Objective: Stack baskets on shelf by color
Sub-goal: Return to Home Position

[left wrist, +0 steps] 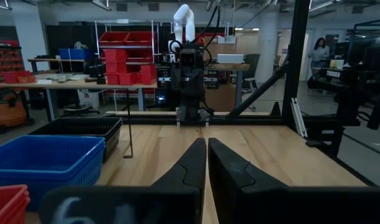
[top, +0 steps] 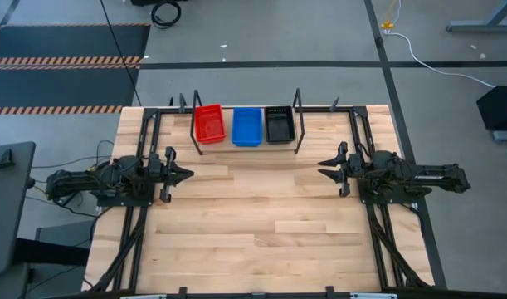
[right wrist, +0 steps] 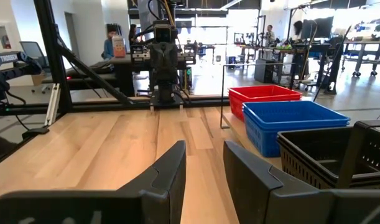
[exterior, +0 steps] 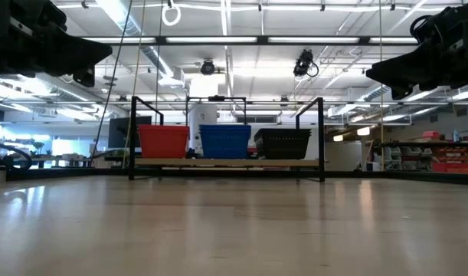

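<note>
Since red baskets (top: pixel 208 123), blue baskets (top: pixel 246 126) and black baskets (top: pixel 280 124) stand side by side on shelf (exterior: pixel 226 162) at far edge of worktop (top: pixel 253 232), one colour per pile, task judged complete. Left arm (top: pixel 112 181): parked left, jaws almost touching, empty. Right arm (top: pixel 402 178): parked right, jaws narrowly parted, empty.

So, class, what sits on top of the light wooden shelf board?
Side by side: a red perforated plastic basket, a blue one, a black one. Anything nested under each is covered.
</note>
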Available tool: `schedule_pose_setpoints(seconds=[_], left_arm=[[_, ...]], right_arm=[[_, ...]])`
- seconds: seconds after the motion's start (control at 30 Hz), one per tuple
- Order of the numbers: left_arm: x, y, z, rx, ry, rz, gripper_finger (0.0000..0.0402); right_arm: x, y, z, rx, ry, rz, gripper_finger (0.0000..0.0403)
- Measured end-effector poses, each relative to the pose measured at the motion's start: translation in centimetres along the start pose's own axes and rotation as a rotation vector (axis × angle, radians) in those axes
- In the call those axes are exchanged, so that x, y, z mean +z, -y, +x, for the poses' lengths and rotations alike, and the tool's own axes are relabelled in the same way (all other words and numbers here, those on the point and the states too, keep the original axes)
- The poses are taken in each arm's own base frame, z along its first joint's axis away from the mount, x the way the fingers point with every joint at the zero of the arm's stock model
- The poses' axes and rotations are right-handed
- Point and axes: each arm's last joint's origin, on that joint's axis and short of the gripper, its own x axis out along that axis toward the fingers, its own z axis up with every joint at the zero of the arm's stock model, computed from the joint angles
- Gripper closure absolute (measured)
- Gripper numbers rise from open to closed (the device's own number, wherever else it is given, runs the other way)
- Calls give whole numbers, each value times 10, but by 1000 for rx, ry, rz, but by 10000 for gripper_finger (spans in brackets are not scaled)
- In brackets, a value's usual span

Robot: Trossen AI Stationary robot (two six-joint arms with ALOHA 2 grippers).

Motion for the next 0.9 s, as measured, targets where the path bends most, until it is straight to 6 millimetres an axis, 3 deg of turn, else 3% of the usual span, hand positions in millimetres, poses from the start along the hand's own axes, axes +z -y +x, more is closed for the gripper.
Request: schedule_pose_setpoints(seconds=[0.9], left_arm=[[0,0,0,0,1,0,377]], right_arm=[[0,0,0,0,0,0,289]])
